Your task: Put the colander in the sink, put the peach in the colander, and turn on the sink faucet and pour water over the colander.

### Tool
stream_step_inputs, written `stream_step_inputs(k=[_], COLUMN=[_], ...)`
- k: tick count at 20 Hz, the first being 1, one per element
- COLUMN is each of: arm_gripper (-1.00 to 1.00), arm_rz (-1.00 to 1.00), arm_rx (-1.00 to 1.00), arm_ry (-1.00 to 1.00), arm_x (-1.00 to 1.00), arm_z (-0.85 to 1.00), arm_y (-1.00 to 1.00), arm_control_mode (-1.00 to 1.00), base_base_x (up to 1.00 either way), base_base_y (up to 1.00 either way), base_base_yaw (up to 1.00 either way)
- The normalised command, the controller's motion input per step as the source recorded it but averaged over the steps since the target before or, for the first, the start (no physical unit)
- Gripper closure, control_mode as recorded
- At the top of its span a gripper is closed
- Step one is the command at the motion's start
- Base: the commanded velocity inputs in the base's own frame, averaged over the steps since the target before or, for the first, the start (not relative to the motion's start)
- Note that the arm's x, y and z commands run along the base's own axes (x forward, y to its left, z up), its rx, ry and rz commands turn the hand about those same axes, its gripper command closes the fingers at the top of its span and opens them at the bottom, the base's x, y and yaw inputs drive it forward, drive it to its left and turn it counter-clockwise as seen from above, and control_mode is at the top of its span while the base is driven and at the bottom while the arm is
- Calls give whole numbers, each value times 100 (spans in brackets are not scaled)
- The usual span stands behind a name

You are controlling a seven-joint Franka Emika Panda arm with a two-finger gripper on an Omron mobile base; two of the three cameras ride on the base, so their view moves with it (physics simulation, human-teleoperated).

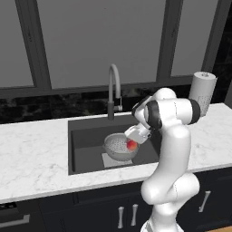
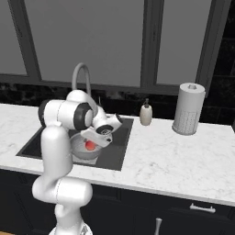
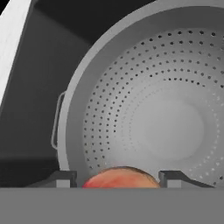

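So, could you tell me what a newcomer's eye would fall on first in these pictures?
The white arm bends over the dark sink, and its tool holds a red-orange peach between its fingers just above the metal colander. The colander sits in the sink below the tall curved faucet. On the marble counter to the right stands a paper towel roll.

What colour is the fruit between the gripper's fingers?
Red-orange: the peach sits over the perforated silvery colander, clearest in the hand view.
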Motion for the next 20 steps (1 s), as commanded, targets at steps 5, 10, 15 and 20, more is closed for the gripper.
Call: stream_step_inputs(k=[5,10,15,20], arm_gripper=[100,-100,-100,-100], arm_rz=[13,9,6,5], arm_rx=[0,0,0,0], arm_ry=[0,0,0,-3], arm_x=[10,-7,-28,-40], arm_z=[-27,-1,0,1], arm_y=[14,23,10,4], arm_control_mode=[-100,-100,-100,-100], base_base_x=[0,0,0,0], base_base_y=[0,0,0,0], base_base_yaw=[0,0,0,0])
